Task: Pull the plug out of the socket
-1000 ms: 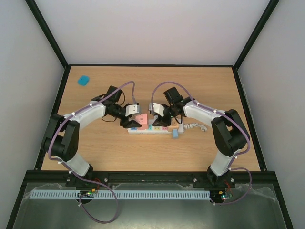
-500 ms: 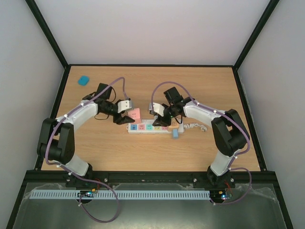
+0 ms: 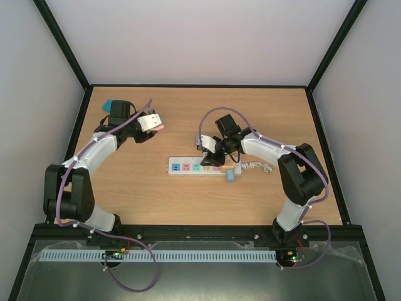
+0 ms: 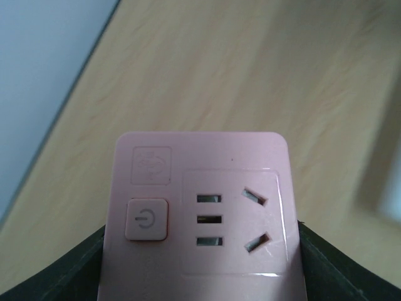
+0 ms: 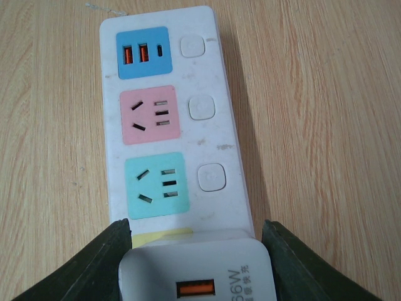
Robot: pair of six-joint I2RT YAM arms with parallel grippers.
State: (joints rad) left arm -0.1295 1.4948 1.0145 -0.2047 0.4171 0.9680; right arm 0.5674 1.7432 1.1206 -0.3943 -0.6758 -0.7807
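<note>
Two arms well apart. Left jaws clamped on pink plug [image 4: 200,213], held above desk [image 3: 138,194] at far left, well apart from socket [image 3: 196,167]. Socket flat mid-desk; blue, pink, green outlets bare (yellow one mostly covered). Right jaws clenched on white charger [image 5: 197,276] sitting over yellow outlet. Small blue piece [image 3: 230,176] just beside socket.

1. pink plug [image 4: 200,213], left wrist view: a power symbol, a circle with a short stroke, on the square button [image 4: 146,219] at lower left. The embossed mark above it is unreadable.
2. white charger [image 5: 197,276], bottom edge of the right wrist view: "66W" in grey print. The smaller characters beneath are cut off.
</note>
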